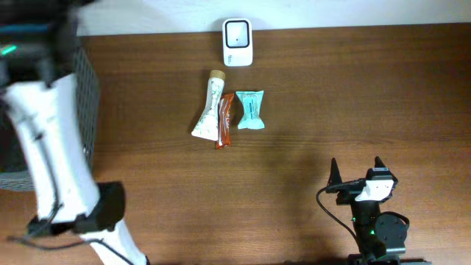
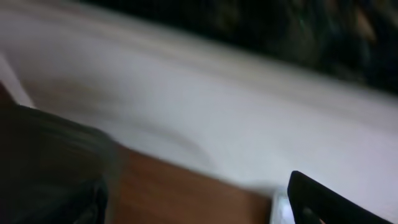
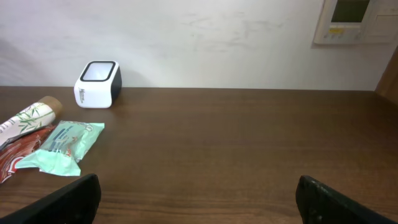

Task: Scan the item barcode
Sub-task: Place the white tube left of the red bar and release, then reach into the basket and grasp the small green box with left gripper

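The white barcode scanner (image 1: 237, 42) stands at the table's far edge, and the right wrist view shows this scanner (image 3: 97, 84) too. Below it lie a white tube (image 1: 208, 115), a red-brown packet (image 1: 226, 120) and a teal packet (image 1: 249, 110), side by side. My left arm (image 1: 51, 147) reaches up the left side, blurred. In its blurred wrist view, my left gripper (image 2: 199, 202) has its fingers wide apart with mostly white wall and some table between them. My right gripper (image 1: 355, 171) rests near the front right, open and empty, far from the items.
A black mesh basket (image 1: 87, 96) stands at the table's left edge, under the left arm's far end. A white wall runs behind the table. On it at the right hangs a wall panel (image 3: 353, 22).
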Available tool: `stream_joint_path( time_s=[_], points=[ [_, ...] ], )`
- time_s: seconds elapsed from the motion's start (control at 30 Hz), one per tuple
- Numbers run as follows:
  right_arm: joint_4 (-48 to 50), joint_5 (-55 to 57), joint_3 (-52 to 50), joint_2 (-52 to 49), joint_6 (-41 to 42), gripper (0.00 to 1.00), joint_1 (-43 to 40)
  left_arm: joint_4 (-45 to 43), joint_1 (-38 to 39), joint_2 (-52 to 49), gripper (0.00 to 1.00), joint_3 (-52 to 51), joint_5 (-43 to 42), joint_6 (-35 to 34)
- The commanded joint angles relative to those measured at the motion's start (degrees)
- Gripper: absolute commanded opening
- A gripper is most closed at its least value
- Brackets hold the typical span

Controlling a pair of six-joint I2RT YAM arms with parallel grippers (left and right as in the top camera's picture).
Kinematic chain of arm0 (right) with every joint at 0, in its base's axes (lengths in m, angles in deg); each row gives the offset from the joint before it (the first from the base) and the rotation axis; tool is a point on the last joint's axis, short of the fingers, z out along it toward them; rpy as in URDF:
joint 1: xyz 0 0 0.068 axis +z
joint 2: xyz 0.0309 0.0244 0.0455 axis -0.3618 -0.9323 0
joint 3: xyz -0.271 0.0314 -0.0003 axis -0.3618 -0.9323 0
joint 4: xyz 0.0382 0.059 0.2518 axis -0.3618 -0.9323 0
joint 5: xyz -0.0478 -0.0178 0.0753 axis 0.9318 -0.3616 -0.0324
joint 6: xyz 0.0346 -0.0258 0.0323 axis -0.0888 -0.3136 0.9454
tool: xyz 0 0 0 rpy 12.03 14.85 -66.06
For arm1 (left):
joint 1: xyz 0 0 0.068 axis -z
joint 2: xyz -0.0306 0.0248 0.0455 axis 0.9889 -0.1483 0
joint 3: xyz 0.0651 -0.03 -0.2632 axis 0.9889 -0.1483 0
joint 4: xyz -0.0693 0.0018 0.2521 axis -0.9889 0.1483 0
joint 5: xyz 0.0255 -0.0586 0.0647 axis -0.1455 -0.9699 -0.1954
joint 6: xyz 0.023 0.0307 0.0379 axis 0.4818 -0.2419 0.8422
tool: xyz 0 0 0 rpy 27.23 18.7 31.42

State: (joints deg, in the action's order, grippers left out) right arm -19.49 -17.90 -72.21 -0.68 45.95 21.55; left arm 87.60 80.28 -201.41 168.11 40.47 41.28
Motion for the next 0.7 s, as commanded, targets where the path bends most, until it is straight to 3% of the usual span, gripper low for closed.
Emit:
stream_joint_path(
  time_s=[0.0, 0.13, 0.23, 0.37, 0.5, 0.6, 0.67],
  points=[
    [-0.24, 0.72, -0.42, 0.42, 0.22, 0.98, -0.33, 1.66, -10.38, 0.39, 0.91, 0.28, 2.32, 2.45],
    [-0.24, 0.72, -0.42, 0.42, 0.22, 0.99, -0.33, 3.54, -19.89, -0.74, 0.92, -4.39, 2.16, 10.38],
    [-0.24, 0.72, -0.42, 0.42, 0.22, 0.98, -0.33, 1.77, -25.81, -0.74, 0.98, -16.94, -1.49, 20.79],
    [-0.24, 0.72, -0.42, 0.42, 0.22, 0.98, -0.33, -2.97, -30.05, -0.74, 0.97, -35.60, -2.80, 32.74],
    [-0.24, 0.72, -0.42, 0.42, 0.22, 0.99, -0.33, -3.17, -32.79, -0.74, 0.80, -46.07, -6.03, 34.16],
    [-0.24, 0.70, -0.42, 0.42, 0.22, 0.99, -0.33, -1.75, -34.56, -0.81, 0.86, -52.96, -8.94, 36.26],
    [-0.24, 0.72, -0.42, 0.42, 0.22, 0.98, -0.33, -0.79, -34.99, -0.85, 0.84, -57.07, -8.90, 40.17]
  ],
)
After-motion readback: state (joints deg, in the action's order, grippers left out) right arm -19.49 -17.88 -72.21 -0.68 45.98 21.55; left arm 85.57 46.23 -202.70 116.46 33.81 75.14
